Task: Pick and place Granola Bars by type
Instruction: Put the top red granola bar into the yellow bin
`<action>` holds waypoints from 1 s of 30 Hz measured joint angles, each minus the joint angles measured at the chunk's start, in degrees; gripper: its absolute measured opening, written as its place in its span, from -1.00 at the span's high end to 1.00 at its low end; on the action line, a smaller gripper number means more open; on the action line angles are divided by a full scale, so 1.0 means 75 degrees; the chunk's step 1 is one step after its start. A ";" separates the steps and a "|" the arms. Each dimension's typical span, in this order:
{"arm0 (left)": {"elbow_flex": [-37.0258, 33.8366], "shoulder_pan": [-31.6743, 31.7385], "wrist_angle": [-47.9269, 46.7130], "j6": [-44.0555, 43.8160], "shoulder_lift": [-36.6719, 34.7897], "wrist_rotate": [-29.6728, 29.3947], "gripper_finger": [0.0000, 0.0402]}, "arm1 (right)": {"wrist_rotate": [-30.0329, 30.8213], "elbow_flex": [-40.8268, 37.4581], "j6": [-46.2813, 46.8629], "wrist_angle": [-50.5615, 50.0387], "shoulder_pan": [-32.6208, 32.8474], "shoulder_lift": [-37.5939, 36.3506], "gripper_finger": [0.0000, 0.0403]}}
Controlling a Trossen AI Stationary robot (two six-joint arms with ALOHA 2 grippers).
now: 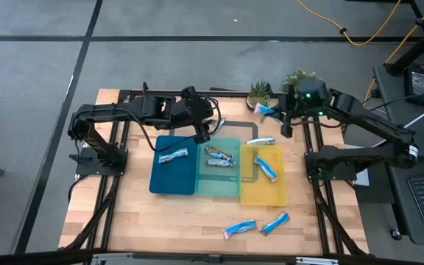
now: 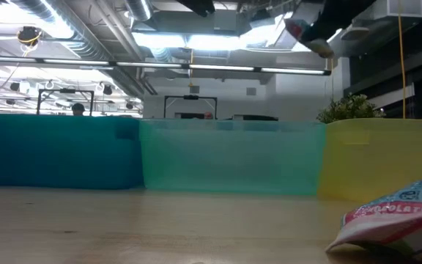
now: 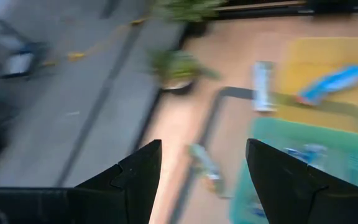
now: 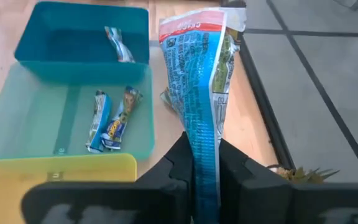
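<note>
The right pincer [image 4: 205, 163] is clamped on a blue bar [image 4: 199, 87], held up over the bench's [image 1: 197, 221] far right corner beside the plants [image 1: 260, 92]. The yellow tray [image 1: 263, 193] (one blue bar already inside) lies nearest it. The left pincer [image 3: 204, 168] hangs open, empty, over the teal tray [image 1: 218, 184].

A: What's around the wooden table [image 1: 197, 213]?
B: Grey floor [image 1: 28, 88] with dark seams; a yellow cable [image 1: 359, 37] far right.
A: Overhead?
B: Bright ceiling lights [image 2: 196, 40] and ducts [image 2: 86, 33].
</note>
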 joint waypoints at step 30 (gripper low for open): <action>0.0003 -0.0224 0.0533 0.0446 -0.0119 0.2370 -0.12 | -0.0687 -0.0466 0.1241 -0.0935 0.3205 -0.1278 0.80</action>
